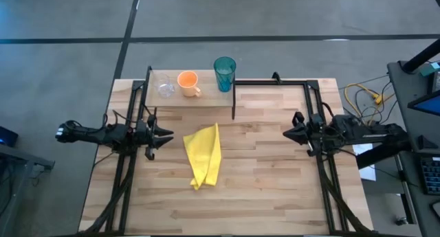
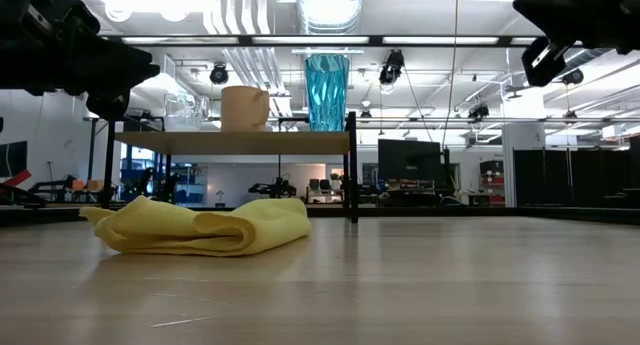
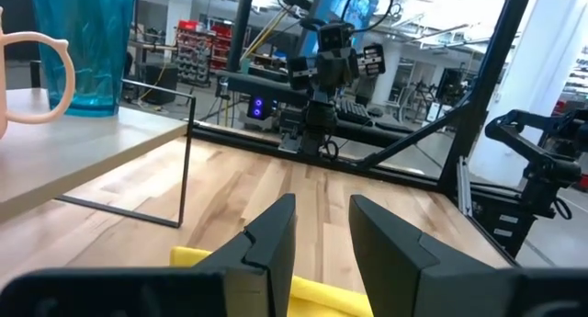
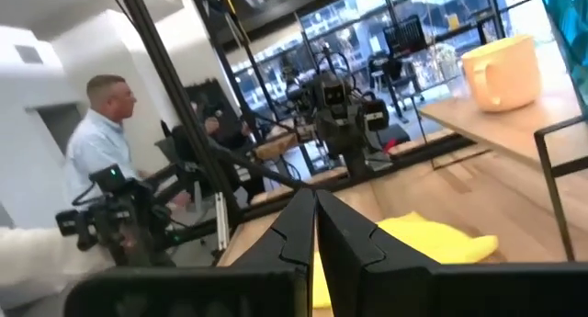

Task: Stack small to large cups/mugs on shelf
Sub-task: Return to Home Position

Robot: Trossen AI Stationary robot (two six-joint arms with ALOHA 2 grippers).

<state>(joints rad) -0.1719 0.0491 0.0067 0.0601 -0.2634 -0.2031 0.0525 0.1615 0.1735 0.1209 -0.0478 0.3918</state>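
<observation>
A tiny clear glass (image 1: 165, 86), an orange mug (image 1: 188, 82) with its handle toward the near side, and a tall teal tumbler (image 1: 224, 73) stand in a row on the light-wood shelf (image 1: 206, 97) at the table's far side. They also show in the low view: glass (image 2: 182, 109), mug (image 2: 245, 108), tumbler (image 2: 327, 91). My left gripper (image 1: 169, 135) hovers at the table's left, open and empty. My right gripper (image 1: 285, 134) hovers at the table's right, shut and empty.
A crumpled yellow cloth (image 1: 204, 155) lies on the tabletop between the two grippers, in front of the shelf. The shelf's black legs (image 1: 234, 103) stand on the table's far part. A person (image 4: 101, 133) stands beyond the table's near side.
</observation>
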